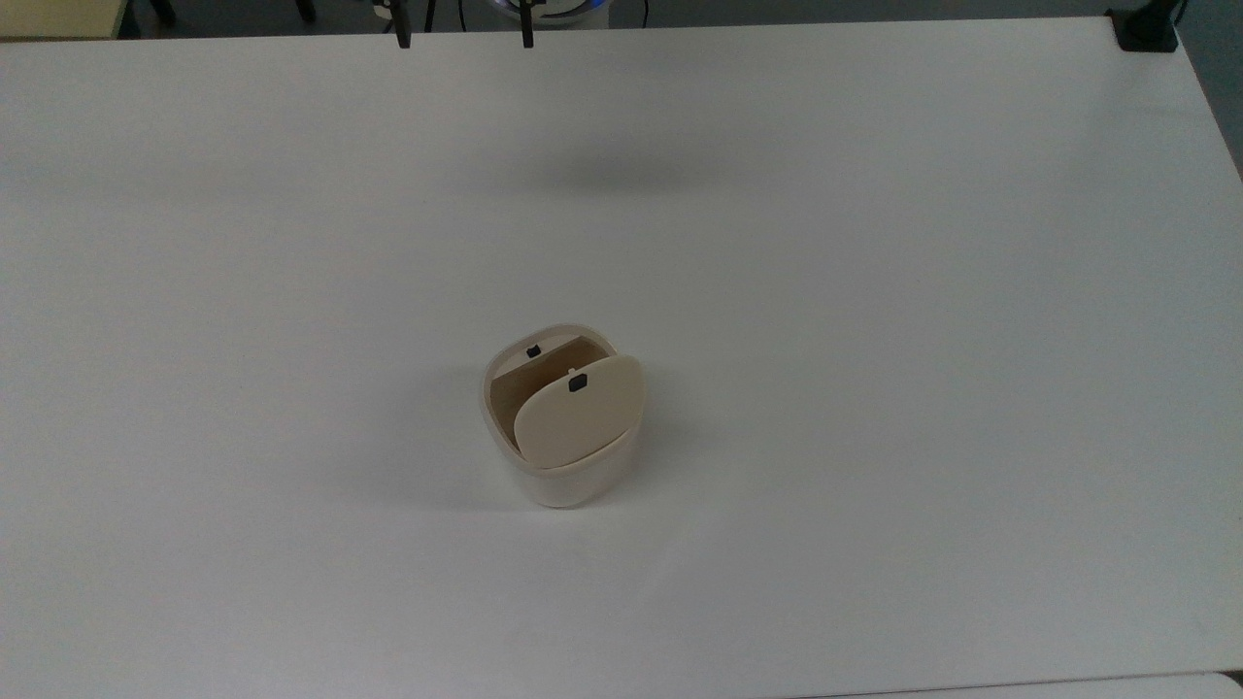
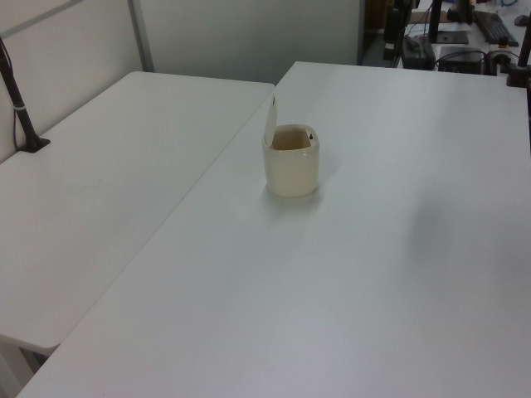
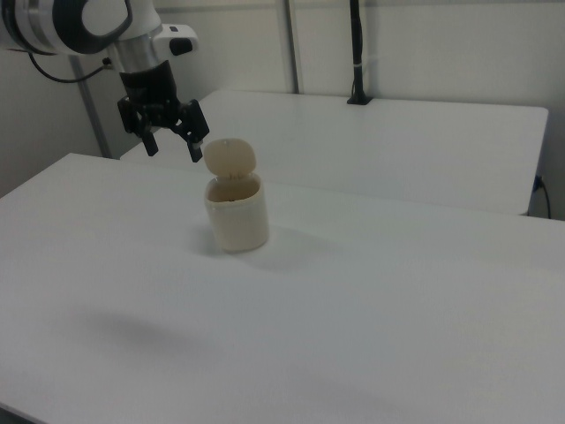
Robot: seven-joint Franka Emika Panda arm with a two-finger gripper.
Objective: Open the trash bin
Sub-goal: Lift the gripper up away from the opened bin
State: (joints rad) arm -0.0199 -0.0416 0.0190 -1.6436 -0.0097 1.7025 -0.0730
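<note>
The cream-white trash bin (image 1: 558, 456) (image 2: 292, 170) (image 3: 237, 216) stands near the middle of the white table. Its beige lid (image 1: 580, 410) (image 3: 229, 159) is swung up on its hinge, and the brown inside (image 1: 515, 383) is exposed. A small black button (image 1: 531, 350) sits on the rim, and a second black square (image 1: 578, 382) marks the lid. My gripper (image 1: 463, 34) (image 3: 174, 147) hangs high over the far edge of the table, well away from the bin. Its two black fingers (image 1: 403, 37) are spread wide apart with nothing between them.
A second white table (image 2: 108, 174) adjoins along the left view's left. A black pole clamp (image 1: 1146, 27) sits at the top view's far right corner. Another black pole (image 2: 21, 108) stands on the neighbouring table. Desks with equipment (image 2: 465, 33) lie beyond.
</note>
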